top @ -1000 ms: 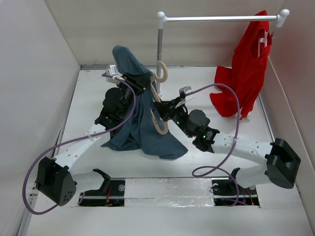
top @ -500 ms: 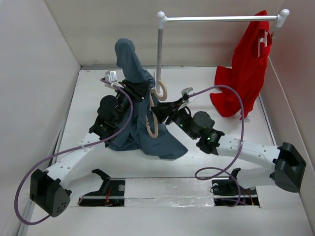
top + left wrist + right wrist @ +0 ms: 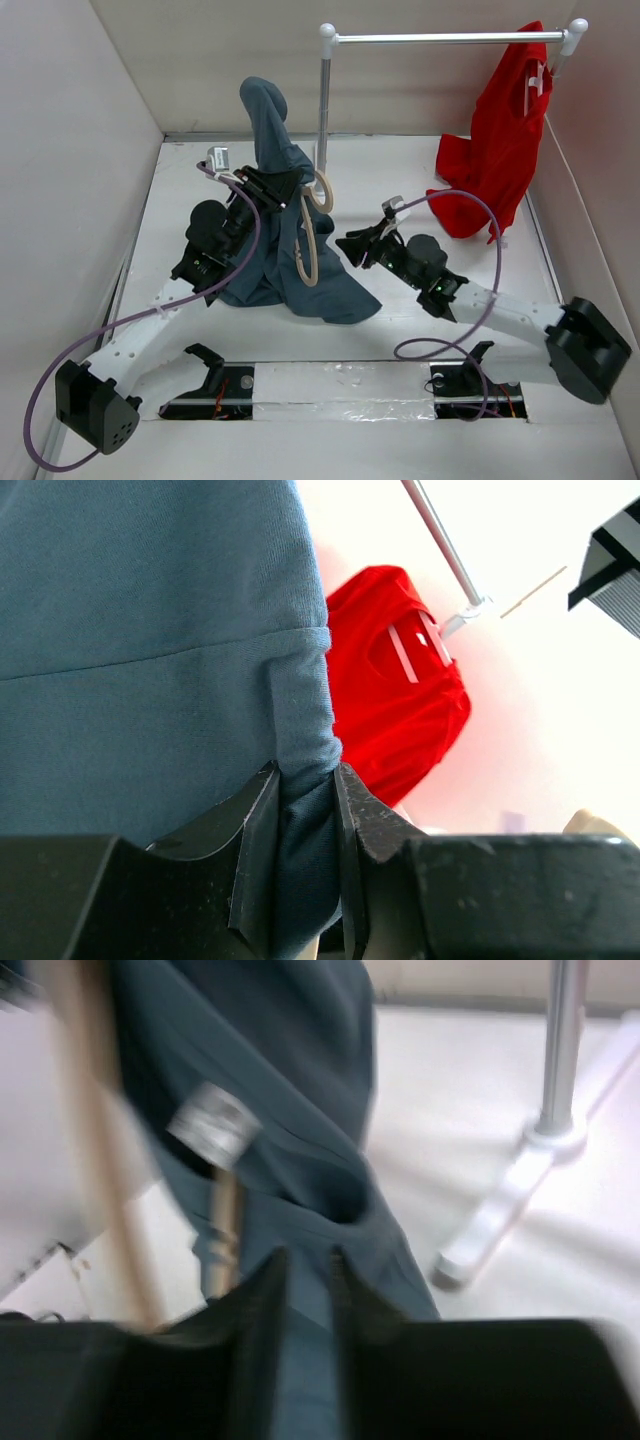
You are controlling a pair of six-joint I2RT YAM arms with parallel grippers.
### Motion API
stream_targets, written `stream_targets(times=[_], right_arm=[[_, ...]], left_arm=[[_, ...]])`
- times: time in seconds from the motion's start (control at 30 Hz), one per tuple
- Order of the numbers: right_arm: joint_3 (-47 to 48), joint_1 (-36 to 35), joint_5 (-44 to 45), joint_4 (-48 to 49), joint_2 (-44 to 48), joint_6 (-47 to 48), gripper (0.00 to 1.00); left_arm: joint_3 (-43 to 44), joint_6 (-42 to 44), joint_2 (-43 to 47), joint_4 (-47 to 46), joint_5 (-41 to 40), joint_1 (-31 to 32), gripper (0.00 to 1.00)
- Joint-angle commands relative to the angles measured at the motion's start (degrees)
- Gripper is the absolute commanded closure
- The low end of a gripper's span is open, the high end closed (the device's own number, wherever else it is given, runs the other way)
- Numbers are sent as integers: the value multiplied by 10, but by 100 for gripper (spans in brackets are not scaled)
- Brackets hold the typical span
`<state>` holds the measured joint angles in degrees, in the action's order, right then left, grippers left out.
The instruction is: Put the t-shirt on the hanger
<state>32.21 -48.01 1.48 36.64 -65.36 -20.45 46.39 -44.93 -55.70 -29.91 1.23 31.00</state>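
The left hand (image 3: pixel 306 780) is pinching a fold of the t-shirt (image 3: pixel 290 265) and holding it high, the lower cloth lying heaped on the worktop (image 3: pixel 190 170); the hanger (image 3: pixel 309 245) is standing nearly upright against the raised fabric, hook uppermost, and I cannot tell what is carrying it; the right hand (image 3: pixel 350 246) is hovering just beside the hanger, fingers narrow, and its blurred wrist view is not showing whether they are nipping cloth. The step looks like feeding a hanger arm into the neck opening; the left should be holding the collar taut while the right is leaving the hanger and going to grip the loose neck edge, lest the cloth bunch.
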Motion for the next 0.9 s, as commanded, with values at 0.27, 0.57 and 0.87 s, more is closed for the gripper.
stream_targets(times=[0.27,0.57,0.87], right_arm=[[109,47,-179,9,-178,123,36],[105,26,-165,83,-223,92,61],[-17,-44,-119,220,-210,-12,100]], left_arm=[[8,-14,44,-16,32,-2,100],[-10,-23,55,-30,16,-2,100],[-32,-61,67,-121,-51,-2,100]])
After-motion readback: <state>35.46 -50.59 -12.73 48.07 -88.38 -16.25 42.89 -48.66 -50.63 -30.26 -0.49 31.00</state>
